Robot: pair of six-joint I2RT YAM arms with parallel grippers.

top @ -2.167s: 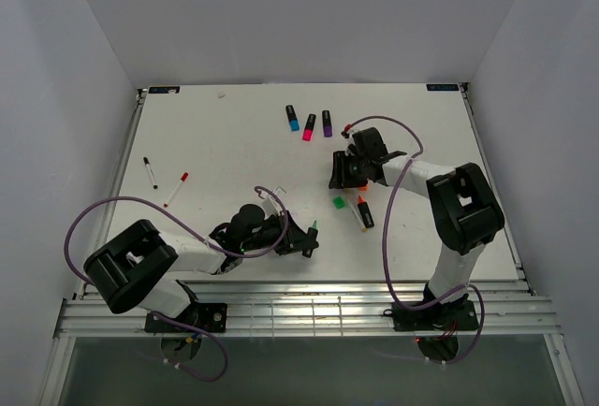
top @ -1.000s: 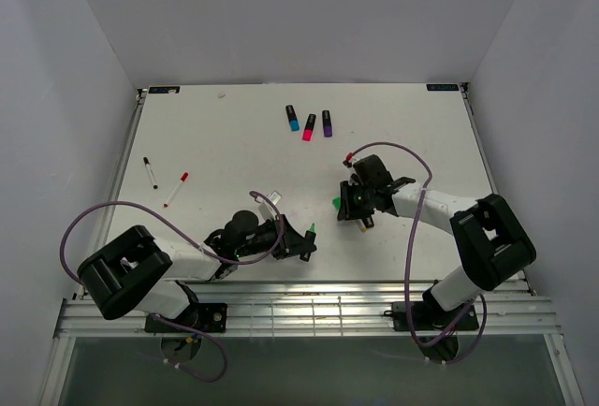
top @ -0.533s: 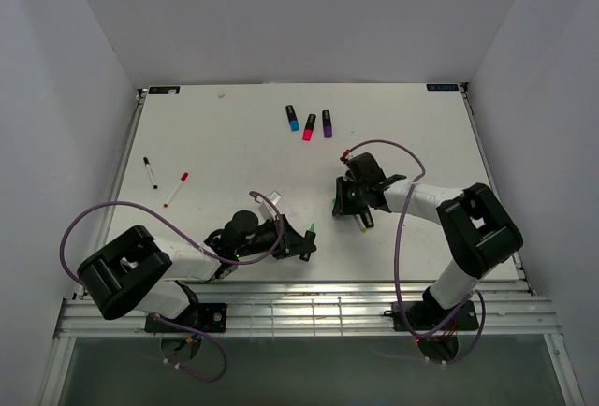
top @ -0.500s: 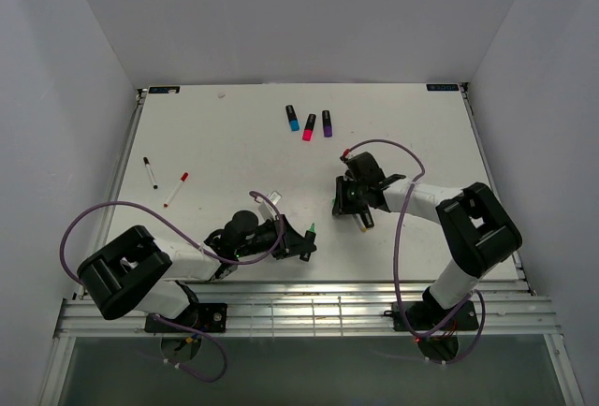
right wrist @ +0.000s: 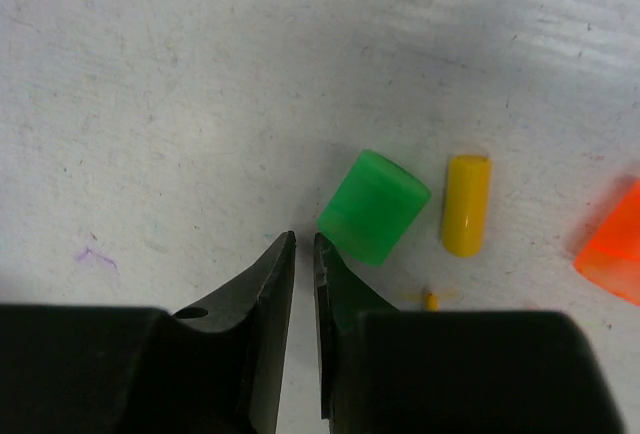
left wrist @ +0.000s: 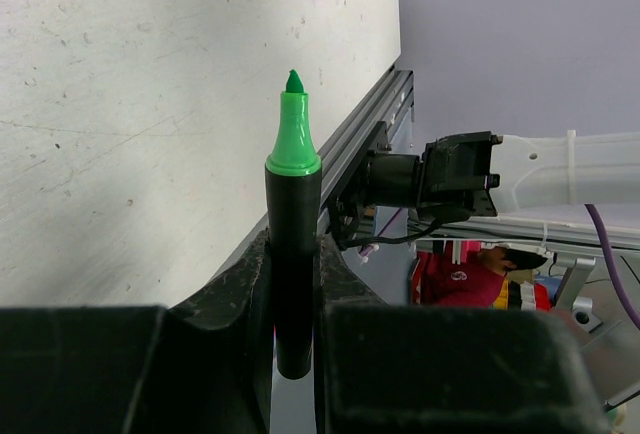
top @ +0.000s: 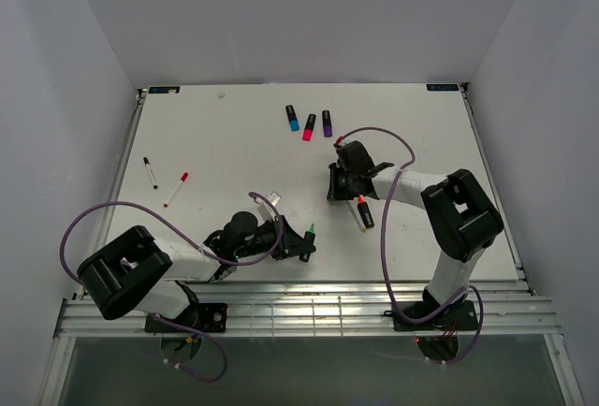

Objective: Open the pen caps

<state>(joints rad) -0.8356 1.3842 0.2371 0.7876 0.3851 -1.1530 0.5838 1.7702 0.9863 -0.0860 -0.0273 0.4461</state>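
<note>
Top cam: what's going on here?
The left gripper is clamped on a black marker with its green tip bare. The green cap lies on the table beside the right gripper, which is closed and empty. The blue cap, pink cap and purple cap are on their markers.

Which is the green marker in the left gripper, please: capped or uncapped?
Uncapped: the green marker held in the left gripper shows its bare tip, and the green cap lies on the table by the right gripper.
</note>
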